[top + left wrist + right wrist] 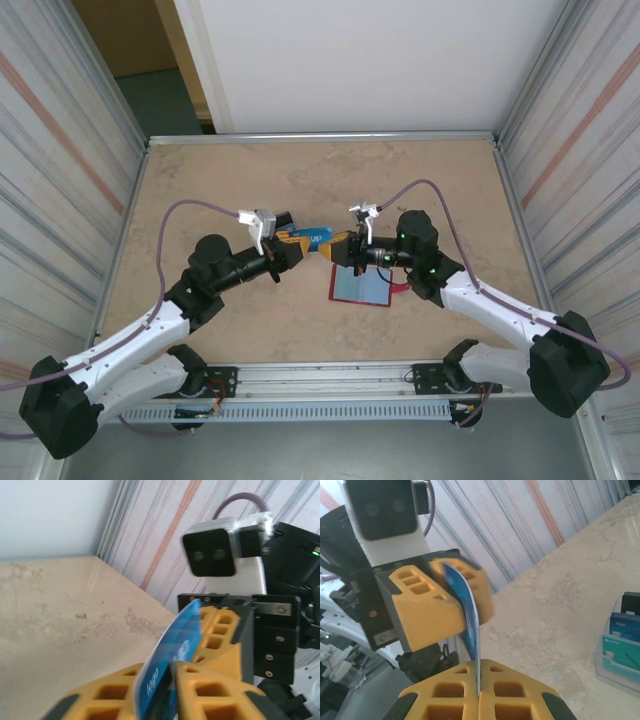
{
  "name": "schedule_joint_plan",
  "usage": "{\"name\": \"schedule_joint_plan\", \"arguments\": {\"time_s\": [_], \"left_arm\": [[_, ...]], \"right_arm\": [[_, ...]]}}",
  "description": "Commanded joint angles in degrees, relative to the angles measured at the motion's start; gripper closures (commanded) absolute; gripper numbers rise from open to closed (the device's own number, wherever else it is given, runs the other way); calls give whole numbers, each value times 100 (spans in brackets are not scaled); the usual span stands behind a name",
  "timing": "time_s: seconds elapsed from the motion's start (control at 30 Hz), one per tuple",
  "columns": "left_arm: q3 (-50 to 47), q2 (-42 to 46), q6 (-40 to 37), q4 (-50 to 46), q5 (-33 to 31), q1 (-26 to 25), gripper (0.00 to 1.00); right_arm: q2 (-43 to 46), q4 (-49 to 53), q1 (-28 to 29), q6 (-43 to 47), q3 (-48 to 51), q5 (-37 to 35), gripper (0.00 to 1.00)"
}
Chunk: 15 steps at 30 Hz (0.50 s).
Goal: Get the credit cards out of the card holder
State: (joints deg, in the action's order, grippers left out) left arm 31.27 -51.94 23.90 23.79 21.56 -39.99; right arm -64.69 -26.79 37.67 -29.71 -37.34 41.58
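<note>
Nearest the bases, the card holder (362,287) is laid open on the table (220,180) beneath the right gripper (340,247), with at least 2 cards (621,625) seen in its slots; just beyond, 1 blue card (315,238) is pinched at one end by that gripper, with the left gripper's fingers parted around the other end. If the right grip is eased before the left gripper shuts, the card could be dropped. The holder is partly covered and cut off, so how many it holds cannot be told

Blue card (175,650), red-edged card holder (360,286), beige table (250,180)
</note>
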Motion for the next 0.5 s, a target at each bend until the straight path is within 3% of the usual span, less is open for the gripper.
{"name": "schedule_joint_plan", "arguments": {"time_s": [0.0, 0.13, 0.27, 0.47], "left_arm": [[258, 186, -422, -544, 18, -27, 68], [718, 311, -1134, -1508, 109, 0, 53], [1353, 321, -1989, -2571, 541, 0, 21], [2345, -153, -2903, -4132, 1000, -9, 16]], "right_arm": [[334, 551, 29, 437, -182, -270, 100], [568, 1277, 47, 790, -253, -304, 100], [733, 1957, 68, 1142, -356, -279, 100], [756, 2433, 88, 1412, -466, -137, 100]]}}
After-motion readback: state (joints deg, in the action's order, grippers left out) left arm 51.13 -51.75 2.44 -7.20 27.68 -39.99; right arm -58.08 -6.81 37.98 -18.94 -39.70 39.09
